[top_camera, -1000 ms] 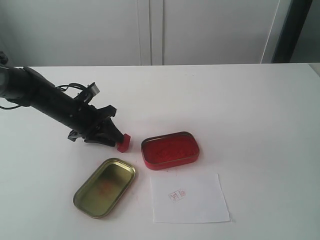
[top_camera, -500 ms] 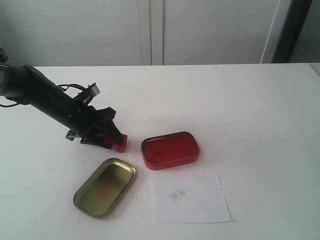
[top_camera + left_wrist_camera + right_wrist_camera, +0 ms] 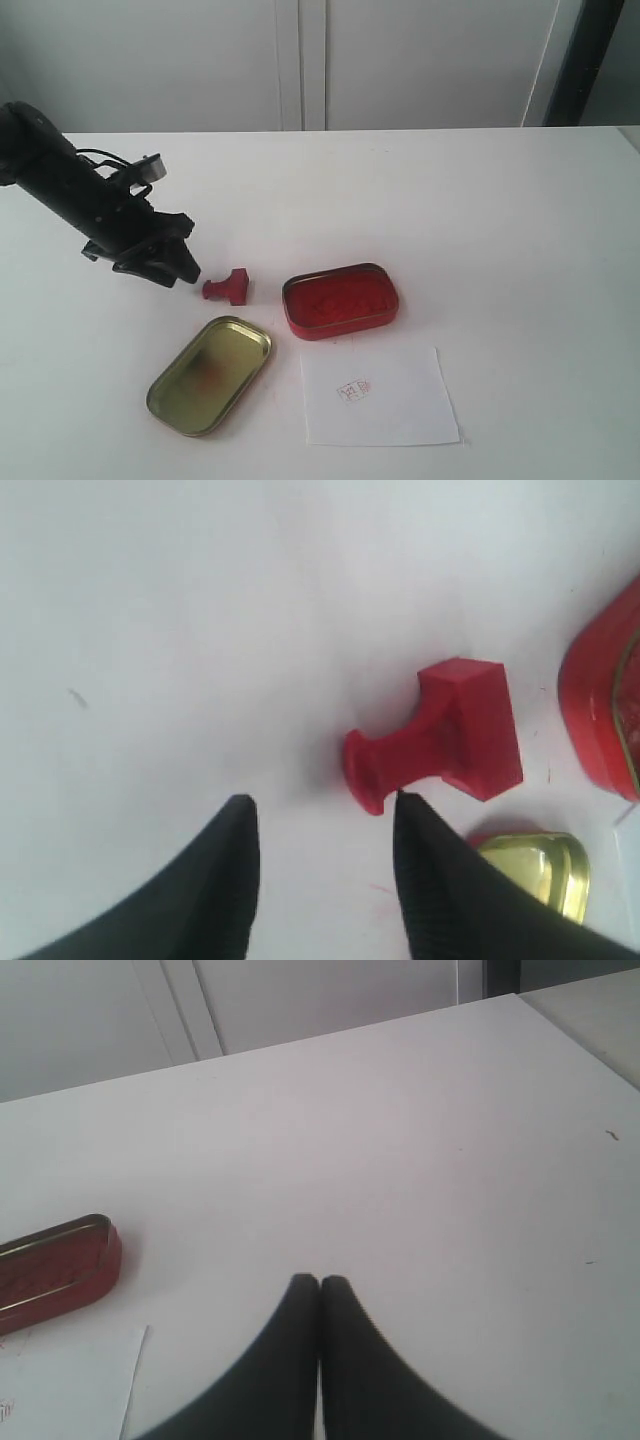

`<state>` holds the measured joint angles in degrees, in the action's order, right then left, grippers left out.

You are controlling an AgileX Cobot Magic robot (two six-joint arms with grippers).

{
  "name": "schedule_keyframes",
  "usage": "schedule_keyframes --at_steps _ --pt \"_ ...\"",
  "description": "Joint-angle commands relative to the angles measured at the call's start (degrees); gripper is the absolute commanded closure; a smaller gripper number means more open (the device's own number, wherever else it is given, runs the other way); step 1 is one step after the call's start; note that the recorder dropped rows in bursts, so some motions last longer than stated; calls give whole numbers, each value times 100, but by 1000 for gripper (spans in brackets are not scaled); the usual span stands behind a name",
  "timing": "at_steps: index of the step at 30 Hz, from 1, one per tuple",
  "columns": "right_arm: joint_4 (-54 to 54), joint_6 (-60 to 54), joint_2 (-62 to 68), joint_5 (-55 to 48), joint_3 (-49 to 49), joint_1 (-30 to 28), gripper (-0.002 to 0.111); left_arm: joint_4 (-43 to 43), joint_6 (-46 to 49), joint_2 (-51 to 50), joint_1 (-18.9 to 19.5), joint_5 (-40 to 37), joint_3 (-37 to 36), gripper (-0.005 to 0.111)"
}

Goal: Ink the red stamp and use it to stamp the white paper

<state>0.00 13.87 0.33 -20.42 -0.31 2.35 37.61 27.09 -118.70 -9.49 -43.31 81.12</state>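
The red stamp (image 3: 228, 287) lies on its side on the white table, handle pointing toward my left gripper (image 3: 188, 268). That gripper is open with nothing between its fingers, just left of the stamp and apart from it. In the left wrist view the stamp (image 3: 440, 742) lies just beyond the open left gripper (image 3: 320, 805). The white paper (image 3: 379, 396) lies near the front edge and bears a faint red mark. My right gripper (image 3: 320, 1282) is shut and empty over bare table; it does not show in the exterior view.
The open red ink tin (image 3: 340, 300) sits right of the stamp, just behind the paper. Its gold lid (image 3: 211, 374) lies upside down at the front left. In the right wrist view the tin (image 3: 55, 1270) and a corner of the paper (image 3: 70, 1380) show.
My left gripper has let go of the stamp and drawn back to the left. The stamp now lies tipped on its side on the table.
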Motion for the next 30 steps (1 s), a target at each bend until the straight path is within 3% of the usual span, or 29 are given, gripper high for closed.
schedule_keyframes --at_steps 1,5,16,30 --pt "-43 8 -33 91 31 -15 108 -80 -44 176 11 -344 -37 83" --pt "-43 8 -33 91 31 -15 108 -80 -44 221 11 -391 -37 107" --pt "-43 8 -33 91 31 -15 108 -340 -381 249 11 -508 -37 107" --pt "-43 8 -33 91 31 -15 108 -2326 -2196 1105 0 -453 -49 107"
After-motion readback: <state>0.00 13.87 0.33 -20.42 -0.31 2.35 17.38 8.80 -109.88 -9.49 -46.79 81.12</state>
